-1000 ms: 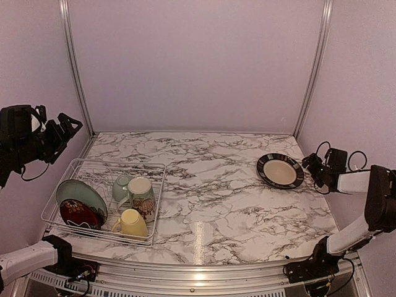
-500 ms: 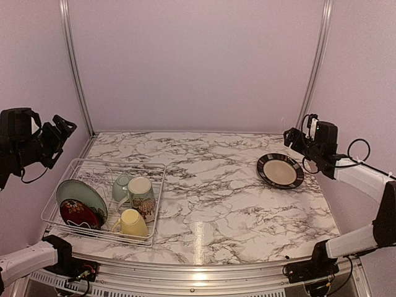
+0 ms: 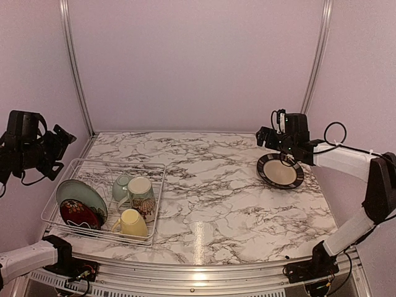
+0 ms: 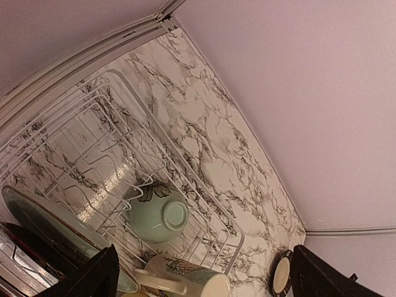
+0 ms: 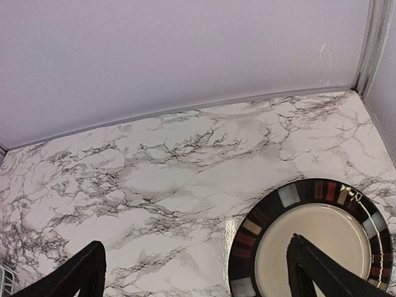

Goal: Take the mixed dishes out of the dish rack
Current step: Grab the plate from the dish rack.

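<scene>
The black-rimmed cream plate, rim banded with coloured blocks, lies flat near the right edge of the table; the right gripper hovers over its far rim, fingers apart, empty; the left gripper, likewise spread and empty, hangs at the left edge by the dish rack.

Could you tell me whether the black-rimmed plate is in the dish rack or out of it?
Out: the black-rimmed plate lies flat on the table at the right, far from the dish rack at the left.
</scene>
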{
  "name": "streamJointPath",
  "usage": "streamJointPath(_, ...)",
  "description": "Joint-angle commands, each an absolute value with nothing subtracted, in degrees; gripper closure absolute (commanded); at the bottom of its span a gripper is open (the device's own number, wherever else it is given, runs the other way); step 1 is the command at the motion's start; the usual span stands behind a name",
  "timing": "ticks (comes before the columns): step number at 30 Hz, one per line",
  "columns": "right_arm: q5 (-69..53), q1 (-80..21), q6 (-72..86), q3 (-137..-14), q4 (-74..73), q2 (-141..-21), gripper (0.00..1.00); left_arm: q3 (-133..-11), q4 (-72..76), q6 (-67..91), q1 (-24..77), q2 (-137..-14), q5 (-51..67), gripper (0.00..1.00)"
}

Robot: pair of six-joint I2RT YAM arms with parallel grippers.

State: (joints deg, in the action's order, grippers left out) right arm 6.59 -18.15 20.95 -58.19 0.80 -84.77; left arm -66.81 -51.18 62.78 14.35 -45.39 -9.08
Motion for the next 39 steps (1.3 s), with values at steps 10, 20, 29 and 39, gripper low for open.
streamJointPath(10,-15.03,-20.00,16.95,-55.58,10.84,-87.21,0.08,-66.31,-64.97,73.51,13.97,-44.00,-5.80,0.01)
streamJointPath(20,-6.39,-32.15,10.72,-61.96,9.33,-89.94,0.10,-64.00,-73.21,76.81,13.97,-40.87,-2.91,0.04)
streamJointPath(29,3.61,-43.89,3.53,-70.49,6.22,-94.49,0.11,-65.25,-73.18,78.93,13.97,-48.77,-5.07,0.11)
streamJointPath(39,5.50,-50.22,2.27,-72.41,6.05,-96.05,0.11,-68.83,-74.78,76.52,13.97,-62.87,-5.25,0.09)
